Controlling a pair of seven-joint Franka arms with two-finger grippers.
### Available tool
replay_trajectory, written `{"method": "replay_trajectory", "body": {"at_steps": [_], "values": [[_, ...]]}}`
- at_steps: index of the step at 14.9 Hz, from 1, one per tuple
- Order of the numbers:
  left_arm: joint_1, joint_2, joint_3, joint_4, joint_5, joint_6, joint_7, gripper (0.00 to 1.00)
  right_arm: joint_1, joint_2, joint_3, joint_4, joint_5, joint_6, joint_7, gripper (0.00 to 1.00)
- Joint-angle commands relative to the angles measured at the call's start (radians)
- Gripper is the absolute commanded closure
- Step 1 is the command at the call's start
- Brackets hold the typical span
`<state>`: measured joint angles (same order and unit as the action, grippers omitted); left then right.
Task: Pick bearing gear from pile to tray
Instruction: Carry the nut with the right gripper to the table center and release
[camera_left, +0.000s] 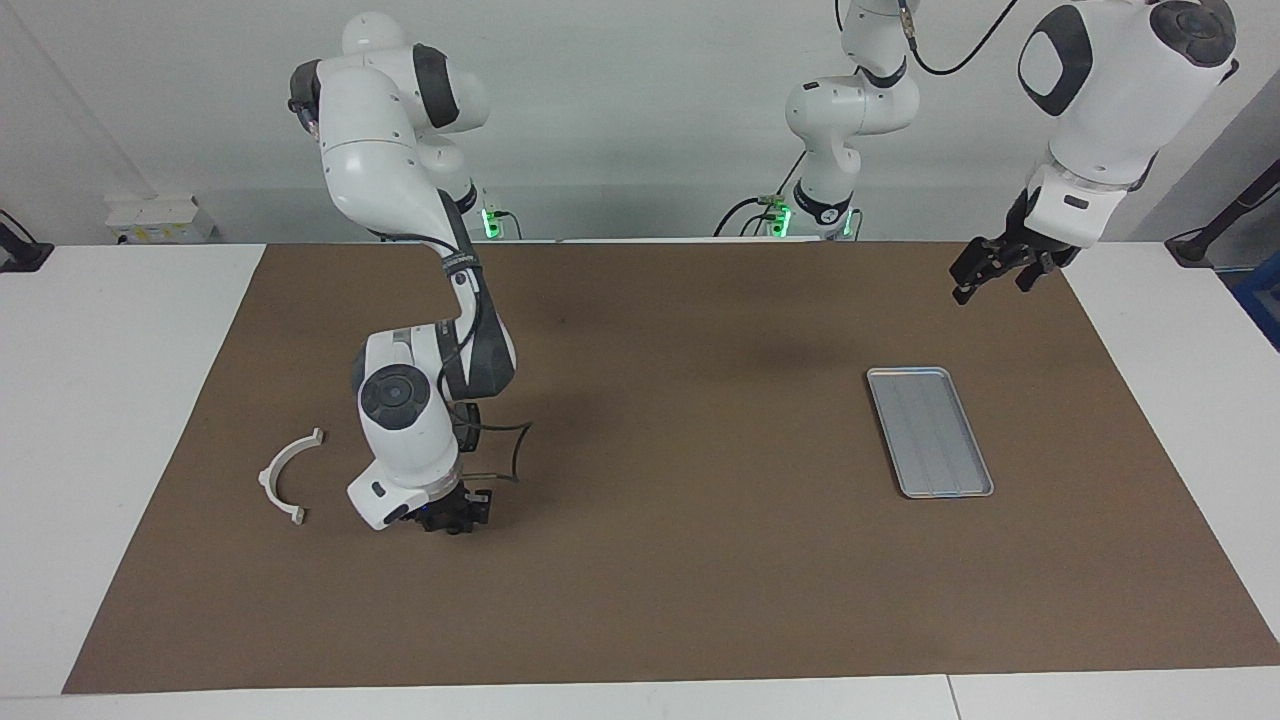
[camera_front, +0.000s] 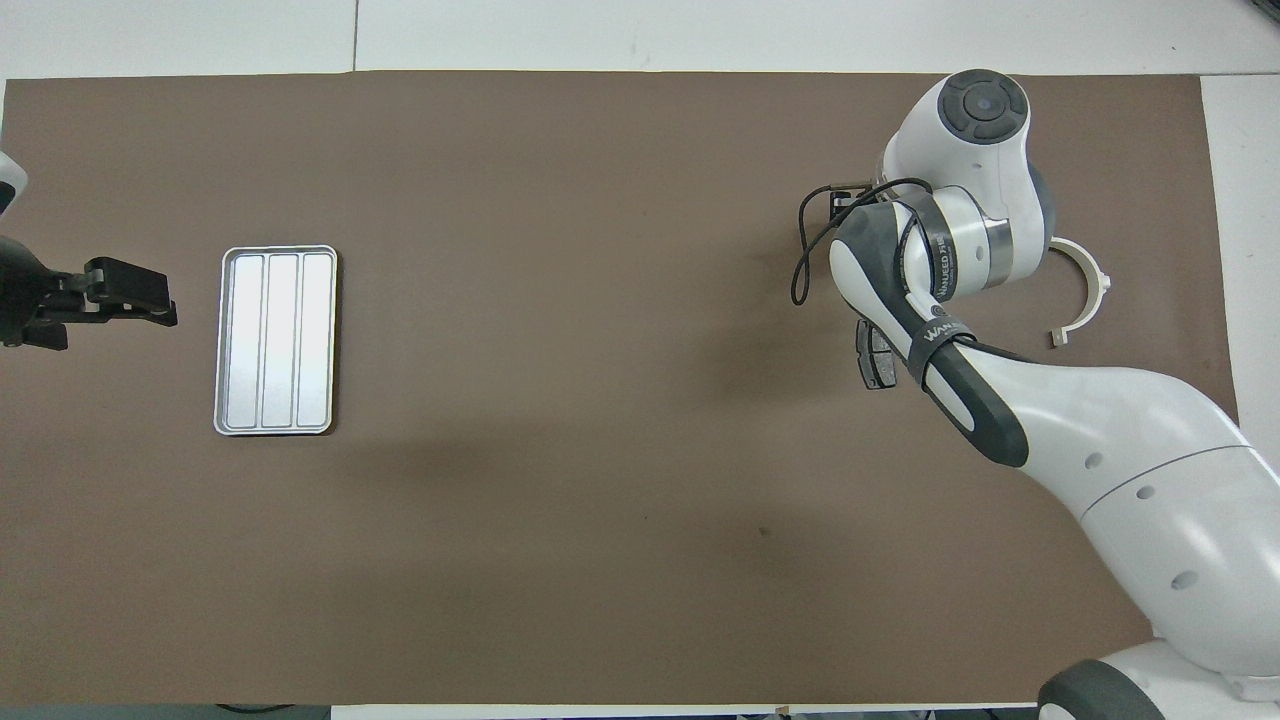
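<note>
The silver ridged tray (camera_left: 930, 432) lies on the brown mat toward the left arm's end; it also shows in the overhead view (camera_front: 275, 340), with nothing in it. The pile is mostly hidden under my right arm. Only a white curved arc (camera_left: 285, 478), also seen in the overhead view (camera_front: 1085, 298), and part of a dark grey brake pad (camera_front: 873, 360) show. No bearing gear is visible. My right gripper (camera_left: 457, 522) is down at the mat beside the arc, over the pile. My left gripper (camera_left: 992, 275) hangs open and empty in the air at the left arm's end, apart from the tray.
The brown mat (camera_left: 680, 560) covers most of the white table. A black cable (camera_front: 805, 260) loops off the right wrist. Robot bases and cables stand at the robots' edge of the table.
</note>
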<state>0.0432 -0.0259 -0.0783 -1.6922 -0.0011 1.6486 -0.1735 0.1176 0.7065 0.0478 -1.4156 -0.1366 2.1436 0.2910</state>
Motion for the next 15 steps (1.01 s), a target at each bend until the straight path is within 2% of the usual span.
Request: {"method": "replay_trajectory", "body": {"at_steps": [1,5,7,8,12,15], "values": [[-0.005,-0.019,0.006,-0.006,-0.010,-0.015,0.005,0.00,-0.004,0.019,0.001,0.014,0.002,0.019,0.020,0.57],[-0.005,-0.019,0.006,-0.006,-0.010,-0.013,0.005,0.00,-0.009,0.018,0.001,0.012,0.002,0.033,0.031,0.79],[-0.005,-0.019,0.006,-0.006,-0.010,-0.013,0.005,0.00,-0.012,0.018,0.001,0.012,0.000,0.033,0.031,0.97],[-0.005,-0.019,0.006,-0.006,-0.010,-0.015,0.005,0.00,-0.013,0.018,0.001,0.010,0.000,0.032,0.030,1.00],[-0.005,-0.019,0.006,-0.006,-0.010,-0.013,0.005,0.00,-0.013,0.011,0.001,0.014,-0.004,-0.011,0.028,1.00],[-0.005,-0.019,0.006,-0.006,-0.010,-0.013,0.005,0.00,-0.003,-0.053,0.001,0.024,-0.015,-0.117,0.011,1.00]]}}
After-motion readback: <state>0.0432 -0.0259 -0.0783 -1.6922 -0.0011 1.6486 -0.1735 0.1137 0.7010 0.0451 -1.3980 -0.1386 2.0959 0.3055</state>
